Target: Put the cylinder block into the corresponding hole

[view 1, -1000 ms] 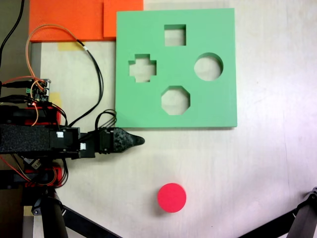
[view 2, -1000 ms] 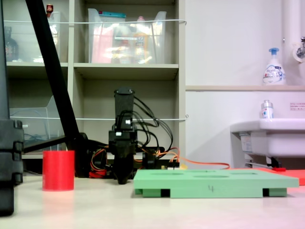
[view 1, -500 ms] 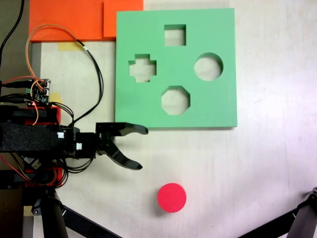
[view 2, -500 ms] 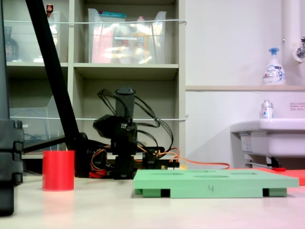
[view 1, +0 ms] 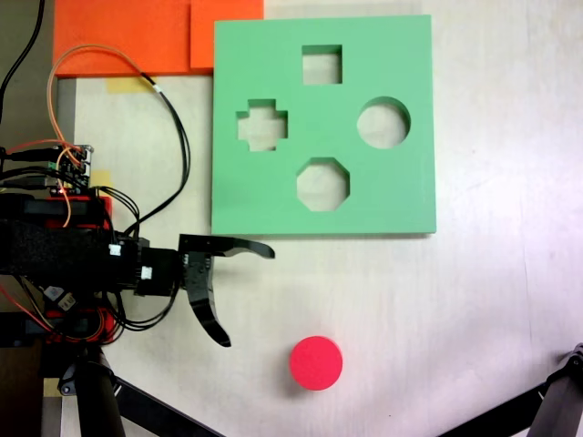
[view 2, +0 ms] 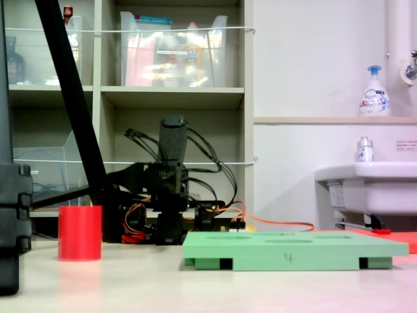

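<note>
Gripper (view 1: 246,296): black, two curved fingers, spread wide and holding nothing; in the first exterior view one finger pointed toward the view's right along the near edge of the board, the other swept down toward the view's bottom. It sat well above the table, at the end of an arm reaching in from the first exterior view's left, with loose black and orange wires behind it. In the second exterior view the gripper (view 2: 171,218) showed only as a dark mass behind the board, its opening not readable there. Block (view 1: 316,362): short red cylinder, upright on its flat end, long axis vertical, round top facing up. It stood on bare table well apart from the gripper, down and to the right of it in the first exterior view, outside the open jaws and untouched; in the second exterior view the block (view 2: 79,233) stood at the view's left, clear of the board. Board (view 1: 264,200): square green foam, flat on the table, four cut-outs. Hole (view 1: 383,123): the round one, empty, toward the board's right side in the first exterior view, far from both block and gripper. Judged stage: approach, grasp not yet made; the gripper would need to travel down-right to bring the block between its fingers.
</note>
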Available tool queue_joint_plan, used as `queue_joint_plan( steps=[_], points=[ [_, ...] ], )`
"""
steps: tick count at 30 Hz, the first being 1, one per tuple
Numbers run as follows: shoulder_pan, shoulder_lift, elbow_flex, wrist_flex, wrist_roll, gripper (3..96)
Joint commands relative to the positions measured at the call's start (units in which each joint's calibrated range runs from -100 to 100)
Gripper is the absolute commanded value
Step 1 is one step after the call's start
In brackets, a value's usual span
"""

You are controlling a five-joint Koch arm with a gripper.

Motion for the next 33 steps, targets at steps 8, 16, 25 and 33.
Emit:
queue_joint_plan(
  steps=[8,16,25,33],
  points=[
    [-0.1,49.0,-1.0,39.4,0.1,95.4],
    [-1.1,64.5,-1.0,39.4,0.1,95.4],
    [-2.9,74.3,3.0,39.4,0.2,95.2],
    [-4.4,84.3,16.3,39.4,0.4,95.0]
  ],
)
